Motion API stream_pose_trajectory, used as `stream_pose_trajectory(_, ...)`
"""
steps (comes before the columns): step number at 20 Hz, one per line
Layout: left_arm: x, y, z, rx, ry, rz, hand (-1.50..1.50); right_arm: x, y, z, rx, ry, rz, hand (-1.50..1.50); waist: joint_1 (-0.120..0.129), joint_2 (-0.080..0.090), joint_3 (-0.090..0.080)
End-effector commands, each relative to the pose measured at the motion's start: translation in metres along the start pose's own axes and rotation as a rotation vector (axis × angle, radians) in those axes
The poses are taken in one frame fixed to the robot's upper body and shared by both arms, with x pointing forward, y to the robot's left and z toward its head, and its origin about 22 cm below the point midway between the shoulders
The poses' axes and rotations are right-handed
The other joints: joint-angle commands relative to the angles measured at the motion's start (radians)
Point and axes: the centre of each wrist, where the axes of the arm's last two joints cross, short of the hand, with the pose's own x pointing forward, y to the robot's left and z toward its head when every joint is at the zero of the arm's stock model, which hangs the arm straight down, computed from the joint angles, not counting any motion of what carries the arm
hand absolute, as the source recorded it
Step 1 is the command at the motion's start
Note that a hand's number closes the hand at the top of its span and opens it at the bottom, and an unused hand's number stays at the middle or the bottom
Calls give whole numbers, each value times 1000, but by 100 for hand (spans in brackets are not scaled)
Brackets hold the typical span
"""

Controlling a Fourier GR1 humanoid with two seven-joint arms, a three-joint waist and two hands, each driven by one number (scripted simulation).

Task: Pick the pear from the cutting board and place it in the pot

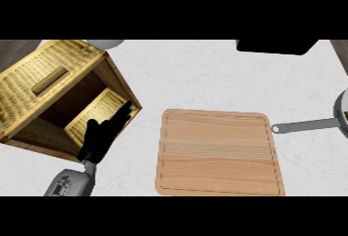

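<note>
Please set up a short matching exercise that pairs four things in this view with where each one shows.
Things:
1. cutting board
2. pot
3. wooden box
4. left hand

Places:
A. right edge, handle pointing left
B. upper left, open side showing
C. centre, flat on the counter
D. lower left, fingers straight, before the box's opening

Pairs: 1-C, 2-A, 3-B, 4-D

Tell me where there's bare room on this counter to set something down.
The cutting board has nothing on it. Bare counter runs between the wooden box and the dark object at the top. It is tighter where the left hand rests against the box, and by the pot's handle at right.
</note>
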Motion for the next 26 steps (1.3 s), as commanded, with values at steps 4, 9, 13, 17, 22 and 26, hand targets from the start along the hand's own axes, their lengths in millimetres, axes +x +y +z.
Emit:
stream_pose_trajectory(4,-10,12,8,23,27,24,0,54,28,-15,89,-73,-57,-150,-36,-9,2)
stream_pose_trajectory(9,-7,14,8,51,28,17,0,75,-1,-5,-161,-232,-473,-150,-46,-11,4)
stream_pose_trajectory(13,-6,25,7,69,20,37,0,79,-15,-6,-298,-236,-778,-150,-73,-13,4)
stream_pose_trajectory(17,-20,18,19,69,32,30,0,65,-35,-16,-457,-182,-920,-150,-72,-18,2)
stream_pose_trajectory(22,-5,22,19,93,30,21,0,28,-40,-25,-577,-175,-1085,-150,-91,-22,2)
stream_pose_trajectory(26,-21,16,31,101,41,41,0,-17,-51,-19,-621,-230,-1144,-150,-109,-29,0)
